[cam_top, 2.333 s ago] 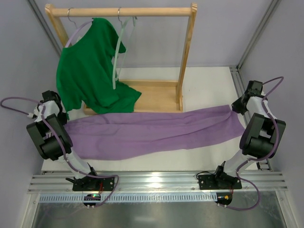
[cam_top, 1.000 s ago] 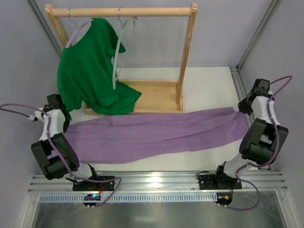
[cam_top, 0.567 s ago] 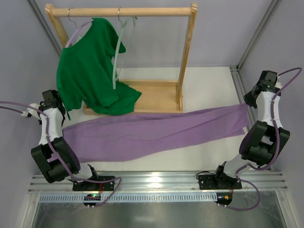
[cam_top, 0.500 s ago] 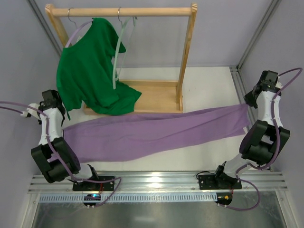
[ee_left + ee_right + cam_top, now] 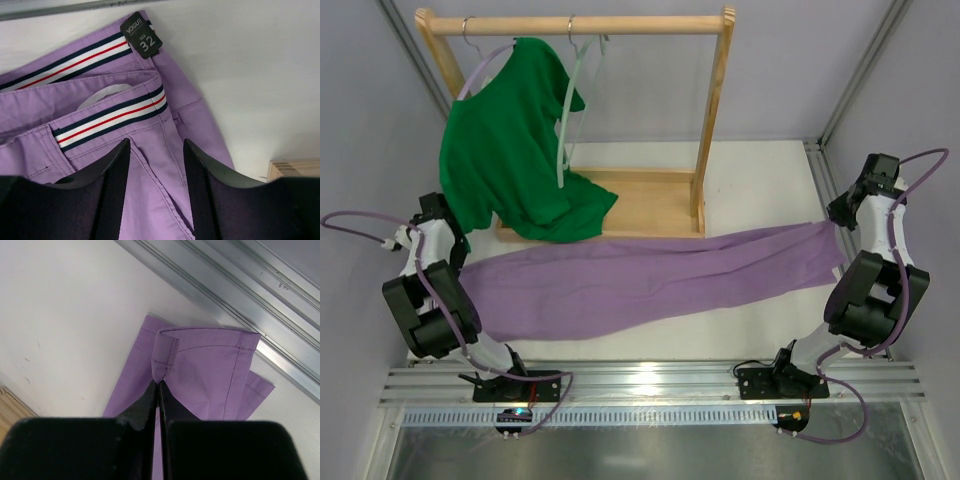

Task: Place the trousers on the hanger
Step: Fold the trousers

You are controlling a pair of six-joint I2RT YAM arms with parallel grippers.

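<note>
The lilac trousers (image 5: pixel 640 280) lie stretched left to right across the white table in front of the rack. Their striped waistband (image 5: pixel 110 117) is at the left end. My left gripper (image 5: pixel 450 250) hovers over that waist, and its fingers (image 5: pixel 156 145) stand apart with the fabric lying loose below them. My right gripper (image 5: pixel 838 218) is at the leg end, shut (image 5: pixel 157 384) on a small fold of the hem (image 5: pixel 165 352). The pale grey-green hanger (image 5: pixel 570 110) hangs empty from the rack's top rail, beside the green shirt.
The wooden rack (image 5: pixel 715 120) stands at the back, and its base board (image 5: pixel 650 205) lies just behind the trousers. A dark green T-shirt (image 5: pixel 510 150) hangs on a lavender hanger (image 5: pixel 485 65). A black size tag (image 5: pixel 141 36) is on the waistband. Aluminium rails (image 5: pixel 240 285) edge the table on the right.
My left gripper has opened and let go of the waist, and that arm has drawn slightly inward. The right gripper, still shut on the hem, has eased a little up and out.
</note>
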